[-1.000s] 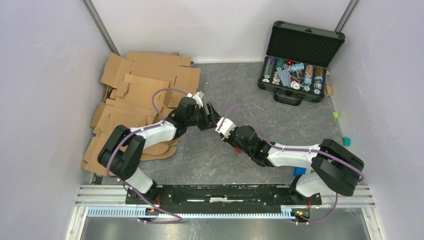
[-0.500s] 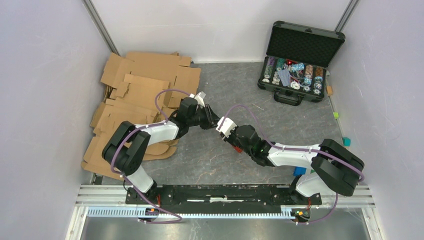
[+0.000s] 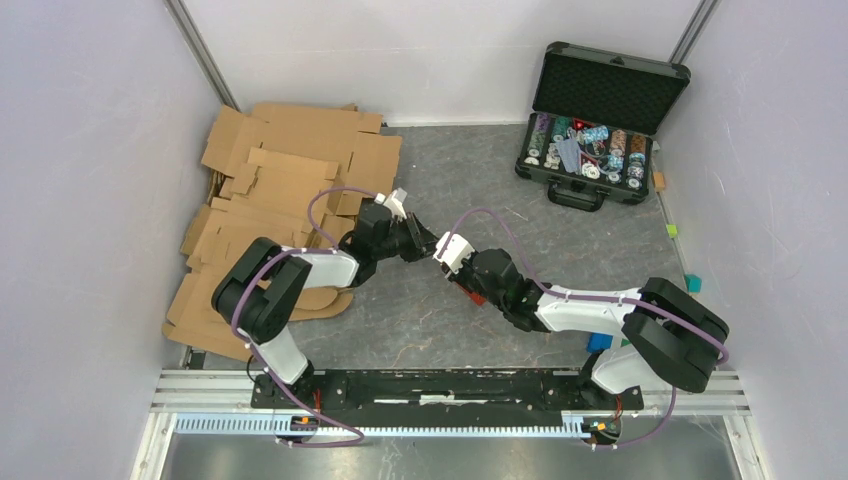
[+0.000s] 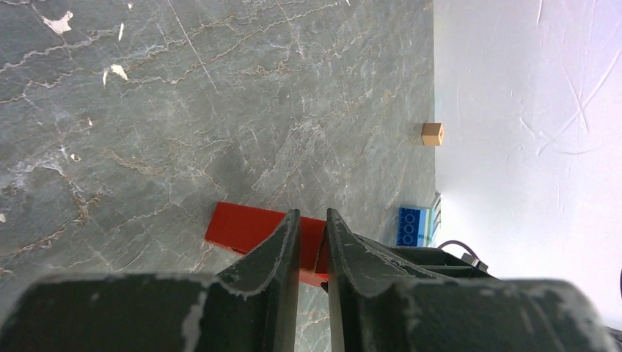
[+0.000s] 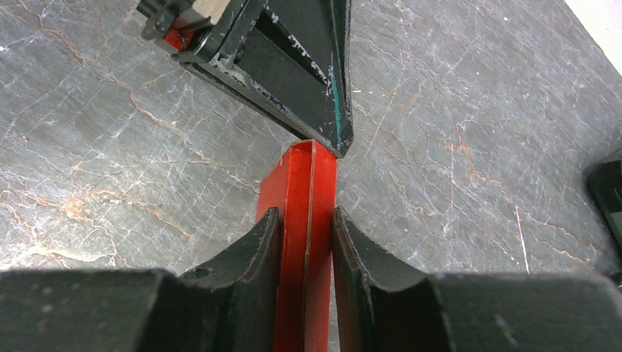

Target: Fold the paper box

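Just right of the brown cardboard pile (image 3: pixel 290 170), the right gripper (image 5: pixel 306 214) clamps the flattened red paper box (image 5: pixel 297 183) on edge; the left gripper (image 4: pixel 312 214), wide a second ago, now pinches its far end, ready for folding.

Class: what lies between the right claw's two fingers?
The paper box, folded narrow, pinched by the right claw; the right wrist view shows it.

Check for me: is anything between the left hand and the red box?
Nothing visible. The left hand is at the end of the red box, whose edge shows in the gap between its fingers; whether it is gripped I cannot tell. The right hand clamps the box's sides.
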`<state>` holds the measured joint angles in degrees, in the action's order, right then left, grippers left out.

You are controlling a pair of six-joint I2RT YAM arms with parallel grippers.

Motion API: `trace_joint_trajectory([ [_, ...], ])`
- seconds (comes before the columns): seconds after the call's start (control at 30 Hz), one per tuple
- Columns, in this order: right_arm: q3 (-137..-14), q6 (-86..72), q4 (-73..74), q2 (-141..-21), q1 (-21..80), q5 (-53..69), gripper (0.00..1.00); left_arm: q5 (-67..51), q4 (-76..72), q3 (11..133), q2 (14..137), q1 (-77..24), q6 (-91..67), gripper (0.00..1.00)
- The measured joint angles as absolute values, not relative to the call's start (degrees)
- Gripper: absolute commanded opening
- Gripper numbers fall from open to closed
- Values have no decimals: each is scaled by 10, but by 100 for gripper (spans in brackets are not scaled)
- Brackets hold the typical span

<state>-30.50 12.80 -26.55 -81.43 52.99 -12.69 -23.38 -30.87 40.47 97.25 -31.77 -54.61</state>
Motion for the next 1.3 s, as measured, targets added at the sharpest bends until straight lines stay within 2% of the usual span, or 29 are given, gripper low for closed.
trace_joint_trajectory([
  [0.13,-305,126,-265,-814,528,-126,0,-229,-358,387,981,-319,-557,27],
  [0.2,-305,126,-265,-814,528,-125,0,-226,-373,380,983,-319,-562,33],
  [0.23,-305,126,-265,-814,528,-125,0,-225,-374,380,983,-319,-562,38],
  [0.37,-305,126,-265,-814,528,-122,0,-204,-335,380,969,-319,-555,70],
  [0.43,-305,126,-265,-813,528,-120,0,-186,-293,380,951,-318,-542,74],
  [0.6,-305,126,-265,-813,527,-118,0,-170,-202,399,905,-318,-519,74],
  [0.73,-305,126,-266,-813,526,-116,0,-193,-190,425,899,-323,-516,72],
  [1.0,-305,126,-266,-813,524,-113,0,-217,-204,415,918,-326,-517,52],
  [1.17,-305,126,-266,-813,524,-112,0,-233,-252,397,940,-326,-530,36],
  [1.3,-305,126,-266,-813,524,-112,0,-236,-281,386,947,-325,-533,33],
])
